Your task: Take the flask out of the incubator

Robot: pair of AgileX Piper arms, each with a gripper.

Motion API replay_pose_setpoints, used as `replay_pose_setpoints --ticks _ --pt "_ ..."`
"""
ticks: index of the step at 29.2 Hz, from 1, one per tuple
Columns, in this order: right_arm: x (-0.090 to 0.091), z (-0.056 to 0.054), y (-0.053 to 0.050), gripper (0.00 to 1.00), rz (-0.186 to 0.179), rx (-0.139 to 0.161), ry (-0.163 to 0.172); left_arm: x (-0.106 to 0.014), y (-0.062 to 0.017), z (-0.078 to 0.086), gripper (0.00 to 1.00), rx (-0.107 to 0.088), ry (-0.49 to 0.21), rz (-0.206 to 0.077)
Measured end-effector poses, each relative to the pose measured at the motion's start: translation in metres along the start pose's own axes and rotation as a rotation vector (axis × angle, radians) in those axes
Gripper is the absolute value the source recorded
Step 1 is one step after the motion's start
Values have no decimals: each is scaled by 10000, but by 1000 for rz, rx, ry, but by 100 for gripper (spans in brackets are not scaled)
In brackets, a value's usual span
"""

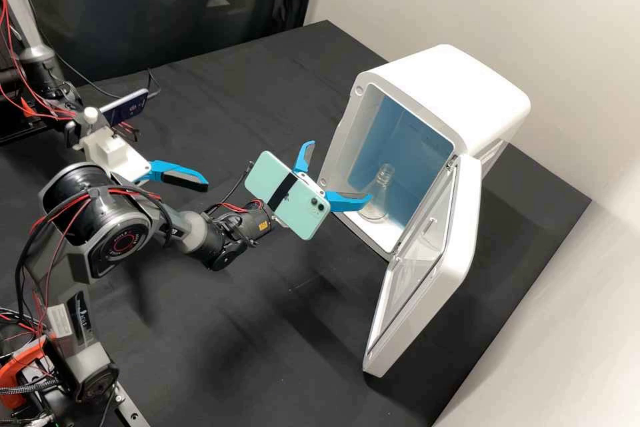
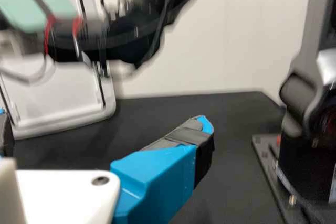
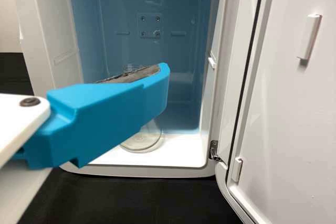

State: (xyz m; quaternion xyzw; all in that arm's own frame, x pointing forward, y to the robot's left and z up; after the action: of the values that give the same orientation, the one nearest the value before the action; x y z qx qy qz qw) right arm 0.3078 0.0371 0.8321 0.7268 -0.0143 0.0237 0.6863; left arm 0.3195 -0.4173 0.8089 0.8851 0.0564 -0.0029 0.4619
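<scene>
1. Flask — a clear glass one, upright on the floor of the incubator, towards the back of its blue-lined chamber and not held by anything.
2. The incubator's door stands wide open, hinged on the side of the box away from the arms, so the way into the chamber is clear.
3. The right gripper sits at the incubator's mouth, in line with the flask. Its jaws are spread wide and hold nothing: one finger points up just outside the rim and the other reaches over the threshold towards the flask's body. In the right wrist view that finger covers most of the flask and only the round base shows below it.
4. The left gripper hangs over the bench, well apart from the incubator on the arms' side. Whether it is open or closed cannot be told, and it looks to have no part in this step.
5. Step in hand, as I judge it: the approach. The door is dealt with and the grasp is not yet made.
6. The next move calls for going deeper into the incubator until the spread jaws sit either side of the flask — probably at the neck or upper body, where it is narrow. They should then close gently, lift a little and draw straight back out through the opening, clear of the incubator's rim and door edge.
</scene>
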Motion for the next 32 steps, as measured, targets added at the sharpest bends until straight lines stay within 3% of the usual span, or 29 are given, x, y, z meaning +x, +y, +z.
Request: replay_pose_setpoints --ticks 2,5,20,28,32 --pt "0 0 0 100 0 0 0 20 -69 -34 100 0 9 -22" --pt "0 0 0 100 0 0 0 31 -110 -118 100 3 28 -37" --pt "0 0 0 100 0 0 0 -71 -33 -689 100 -27 206 -12" --pt "0 0 0 100 0 0 0 -194 28 -806 100 -50 252 14" --pt "0 0 0 100 0 0 0 -242 60 -846 100 -42 256 29"
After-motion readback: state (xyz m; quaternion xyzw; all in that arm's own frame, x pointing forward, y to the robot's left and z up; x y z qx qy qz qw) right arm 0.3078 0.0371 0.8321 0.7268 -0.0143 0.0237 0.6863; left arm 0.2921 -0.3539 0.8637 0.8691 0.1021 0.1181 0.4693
